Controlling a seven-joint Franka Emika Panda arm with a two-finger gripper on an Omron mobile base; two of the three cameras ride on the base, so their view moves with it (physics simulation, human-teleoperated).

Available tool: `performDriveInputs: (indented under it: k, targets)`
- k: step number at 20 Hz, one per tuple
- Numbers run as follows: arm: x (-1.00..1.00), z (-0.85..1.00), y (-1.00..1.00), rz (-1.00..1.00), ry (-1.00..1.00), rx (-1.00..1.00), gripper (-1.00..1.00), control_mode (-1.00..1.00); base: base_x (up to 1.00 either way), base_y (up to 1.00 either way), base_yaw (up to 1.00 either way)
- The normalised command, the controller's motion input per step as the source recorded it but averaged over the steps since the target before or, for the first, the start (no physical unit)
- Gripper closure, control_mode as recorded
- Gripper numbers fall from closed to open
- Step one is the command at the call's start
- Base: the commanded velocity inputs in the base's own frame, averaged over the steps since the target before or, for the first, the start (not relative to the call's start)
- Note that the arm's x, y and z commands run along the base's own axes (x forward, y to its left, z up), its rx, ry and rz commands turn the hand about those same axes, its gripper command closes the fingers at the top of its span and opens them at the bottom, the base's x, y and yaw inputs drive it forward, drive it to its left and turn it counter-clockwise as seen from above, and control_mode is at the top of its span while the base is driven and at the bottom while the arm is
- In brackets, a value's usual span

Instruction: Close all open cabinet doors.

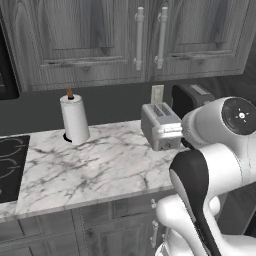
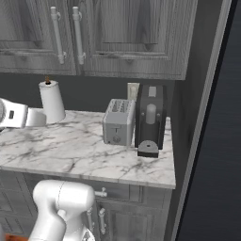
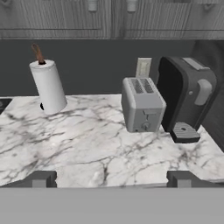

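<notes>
Marble surface (image 1: 100, 170) spreads below me, carrying a paper towel roll (image 1: 74, 119), a toaster (image 1: 160, 126) and a coffee machine (image 2: 150, 117). Both cabinet doors (image 1: 80, 40) across the top of the left base view sit flush, handles side by side. My pincer (image 3: 111, 180) hangs wide and empty. I judge these two done; any door beyond the frame I cannot vouch for.

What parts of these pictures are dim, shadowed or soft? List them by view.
Left base view: even flat light, paper towel roll casts a faint shadow. Right base view: dark wall behind coffee machine, the toaster soft-edged. Hand view: gripper fingertips blurred, backsplash dim.
</notes>
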Motion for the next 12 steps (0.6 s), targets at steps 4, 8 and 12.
performDriveInputs:
  k: [4,8,12]
  targets:
    - [-0.01,-0.03,0.05,0.0,0.01,-0.01,-1.0,-1.0,0.0,0.0,0.0]
    - [-0.03,-0.05,0.0,0.0,0.0,0.0,-1.0,-1.0,0.0,0.0,0.0]
    - [0.0,-0.11,0.0,0.0,0.02,0.0,-1.0,-1.0,0.0,0.0,0.0]
